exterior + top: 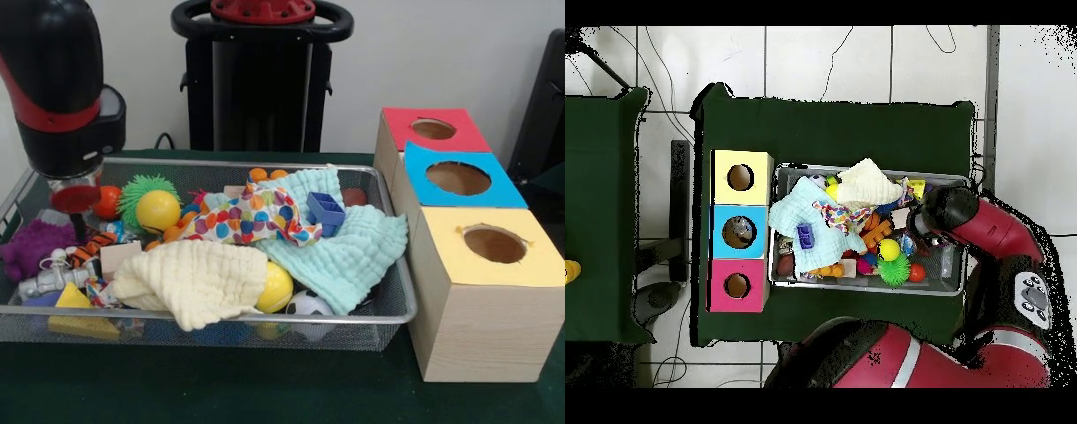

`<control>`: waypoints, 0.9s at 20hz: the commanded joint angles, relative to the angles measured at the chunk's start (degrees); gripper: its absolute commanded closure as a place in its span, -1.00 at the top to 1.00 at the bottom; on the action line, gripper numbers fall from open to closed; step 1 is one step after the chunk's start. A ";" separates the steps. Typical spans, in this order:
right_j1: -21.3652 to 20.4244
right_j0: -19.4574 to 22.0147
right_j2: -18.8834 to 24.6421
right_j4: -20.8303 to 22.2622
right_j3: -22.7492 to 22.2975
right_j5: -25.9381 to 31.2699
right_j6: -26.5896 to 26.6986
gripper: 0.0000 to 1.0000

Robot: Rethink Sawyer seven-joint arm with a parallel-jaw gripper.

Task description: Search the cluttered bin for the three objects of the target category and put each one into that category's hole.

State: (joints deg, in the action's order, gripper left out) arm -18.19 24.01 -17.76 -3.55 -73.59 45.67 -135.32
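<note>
The wire-mesh bin is full of toys and cloths; it also shows in the overhead view. My gripper hangs below the black and red wrist, down in the bin's left end between a purple spiky toy and an orange ball. In the overhead view the wrist hides it. A clear pale shape lies at that end of the bin; I cannot tell if it is a bottle. No water bottle shows plainly.
Three wooden boxes with holes stand beside the bin: red top, blue top, yellow top. A cream cloth, a mint cloth and a dotted cloth cover much of the clutter. Yellow balls lie among it.
</note>
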 commanded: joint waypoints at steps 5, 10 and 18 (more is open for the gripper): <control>-3.84 2.28 4.59 3.96 -6.63 1.56 4.70 1.00; -2.93 2.23 5.18 4.06 -6.76 1.04 2.89 1.00; -0.22 2.35 5.71 3.58 -6.48 -1.74 0.35 1.00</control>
State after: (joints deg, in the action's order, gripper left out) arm -21.45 25.60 -17.77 -1.72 -75.55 45.67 -135.32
